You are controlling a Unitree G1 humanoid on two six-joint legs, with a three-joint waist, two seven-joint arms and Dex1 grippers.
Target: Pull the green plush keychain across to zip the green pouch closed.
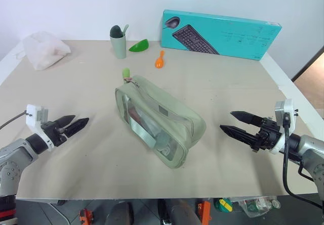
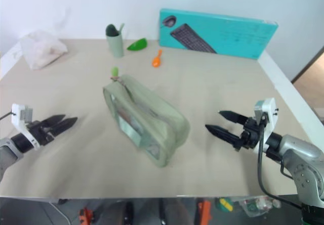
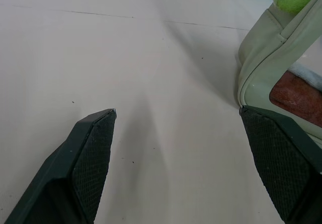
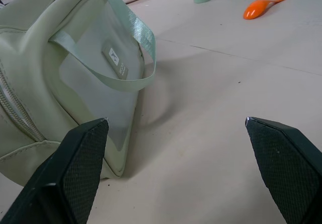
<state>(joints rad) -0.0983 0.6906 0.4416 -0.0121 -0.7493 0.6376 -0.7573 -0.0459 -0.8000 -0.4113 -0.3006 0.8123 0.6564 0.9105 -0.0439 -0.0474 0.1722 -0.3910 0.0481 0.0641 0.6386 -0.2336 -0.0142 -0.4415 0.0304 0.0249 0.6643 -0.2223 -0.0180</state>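
Note:
The green pouch lies in the middle of the table, running from far left to near right, its clear window side facing the left. The green plush keychain sits at the pouch's far end, by the zipper's end. My left gripper hovers open to the left of the pouch, pointing toward it, nothing between its fingers. On the other side, my right gripper is open too, aimed at the pouch's near end with a gap between them. The webbing strap and the zipper show in the right wrist view.
A sage-green cup, a glossy green leaf piece and an orange spoon stand at the back. A teal keyboard box leans at the back right. A white plastic bag lies at the far left.

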